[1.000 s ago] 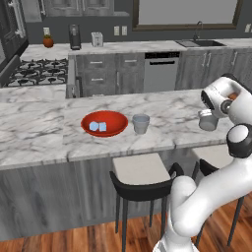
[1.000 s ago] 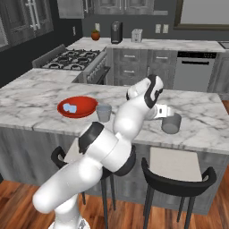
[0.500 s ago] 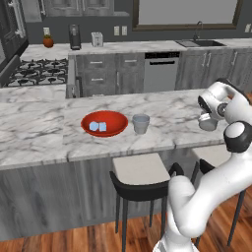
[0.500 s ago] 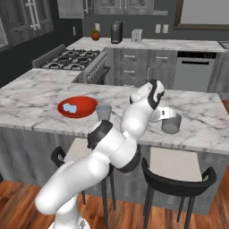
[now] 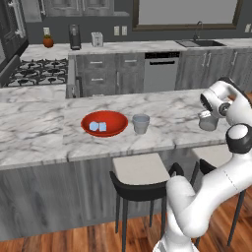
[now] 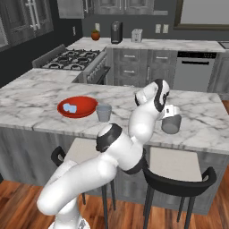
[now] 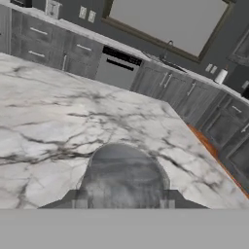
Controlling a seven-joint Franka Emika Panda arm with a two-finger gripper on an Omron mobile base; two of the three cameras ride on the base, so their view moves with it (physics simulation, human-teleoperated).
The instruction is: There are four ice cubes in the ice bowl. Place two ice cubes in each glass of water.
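The gripper (image 6: 171, 115) hangs just above the far glass (image 6: 171, 124) at the counter's (image 5: 39, 128) end, jaws wide open, with no cube between them. To place a cube well, centre over the rim and open only when low, so the cube drops inside. Two cubes (image 5: 98, 126) lie in the red bowl (image 5: 104, 123), beside the near glass (image 5: 141, 123).

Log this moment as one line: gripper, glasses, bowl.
gripper: open, over right grey tumbler | other grey tumbler: beside glossy red bowl | pale ice cubes: two visible in bowl
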